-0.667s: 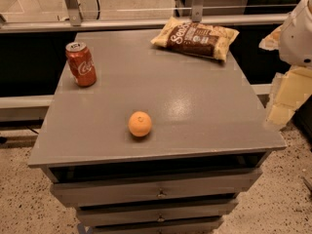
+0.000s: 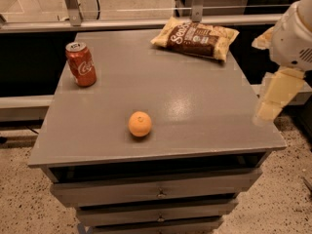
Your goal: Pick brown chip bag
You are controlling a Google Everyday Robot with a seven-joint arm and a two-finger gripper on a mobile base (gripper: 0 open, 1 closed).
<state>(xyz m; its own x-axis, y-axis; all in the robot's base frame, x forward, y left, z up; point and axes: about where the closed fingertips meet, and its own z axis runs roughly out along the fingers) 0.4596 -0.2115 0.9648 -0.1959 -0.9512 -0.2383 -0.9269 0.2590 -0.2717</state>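
Camera view is showing the brown chip bag lying flat at the far right corner of the desk, well apart from the Coca-Cola can by the left edge and the orange near the front edge. Judgement: the bag is looking light, soft and crinkly (slick film, fragile contents), so pinching a crimped end seam is seeming safer than squeezing across the middle. The gripper is hanging just off the right edge; its jaws are wide apart. The arm is running out of view, and the bag's small print is proving unreadable.
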